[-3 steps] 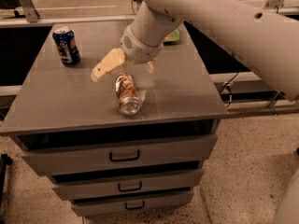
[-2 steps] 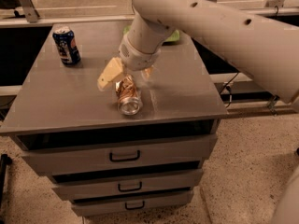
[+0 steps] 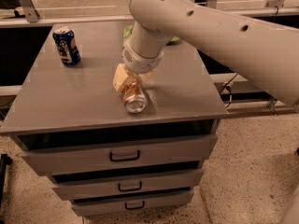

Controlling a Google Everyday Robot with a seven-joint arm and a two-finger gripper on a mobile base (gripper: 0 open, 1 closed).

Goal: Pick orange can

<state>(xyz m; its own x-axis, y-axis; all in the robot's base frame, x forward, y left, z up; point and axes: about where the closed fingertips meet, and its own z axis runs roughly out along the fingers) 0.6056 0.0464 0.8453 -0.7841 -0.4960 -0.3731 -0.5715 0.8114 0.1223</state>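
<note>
The orange can (image 3: 132, 97) lies on its side near the front middle of the grey cabinet top (image 3: 70, 97), with a silver end facing the front edge. My gripper (image 3: 134, 80) is down over the can's far end. Its yellowish fingers (image 3: 121, 82) stand on either side of the can and are open, with the left finger close against the can's side. The can rests on the top. The big white arm (image 3: 210, 27) comes in from the upper right and hides the can's far end.
A blue can (image 3: 66, 45) stands upright at the back left of the top. Something green (image 3: 128, 31) lies at the back, mostly hidden by the arm. Three drawers (image 3: 124, 157) are below the front edge. The floor is speckled.
The gripper has moved right and down, from beside and above the can to astride its far end. The orange can's near end has swung a little to the right, and the blue can has not moved.
</note>
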